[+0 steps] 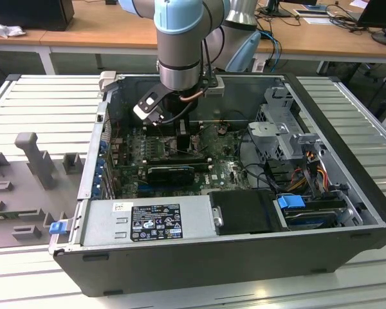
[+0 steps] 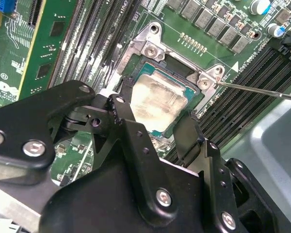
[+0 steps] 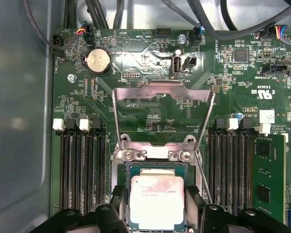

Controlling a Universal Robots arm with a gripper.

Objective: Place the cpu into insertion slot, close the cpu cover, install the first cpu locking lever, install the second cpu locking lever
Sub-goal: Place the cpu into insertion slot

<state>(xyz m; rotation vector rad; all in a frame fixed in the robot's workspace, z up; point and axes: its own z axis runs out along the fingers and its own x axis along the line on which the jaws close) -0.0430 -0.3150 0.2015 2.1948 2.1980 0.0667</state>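
black and bolted, the hand (image 2: 156,116) is sitting nearest the lens in the second wrist view, hanging low over the socket area and straddling the cpu (image 2: 160,99). it is standing open, not clenching the chip.

going down by size: the grey ribbed table (image 1: 347,109) is carrying an opened computer case (image 1: 199,257), and the arm (image 1: 180,38) is reaching down into it from above in the exterior view. inside, the green motherboard (image 3: 150,63) is lying across the case's floor, with long black memory slots (image 3: 82,165) running along two sides of the socket. the cpu cover (image 3: 162,92) is standing raised and open, its windowed metal frame leaning away from the insertion slot (image 3: 155,154) and hinging at the slot's metal rim. the cpu is resting inside the slot's square with its silvery top facing up. it is looking level in both wrist views, though i cannot confirm that it is fully seating. a thin locking lever (image 2: 262,91) is jutting out free just beside the slot, not hooking under anything.

judging from this, the first step, placing the cpu, is the one in hand, and it is nearing its end. the cover is not yet closing and no lever is latching. what the work is calling for at this point is a chip lying flat and square in the slot. any motion of the hand is also needing to be straight and gentle, so that nothing is dragging the chip or knocking the raised cover close by.
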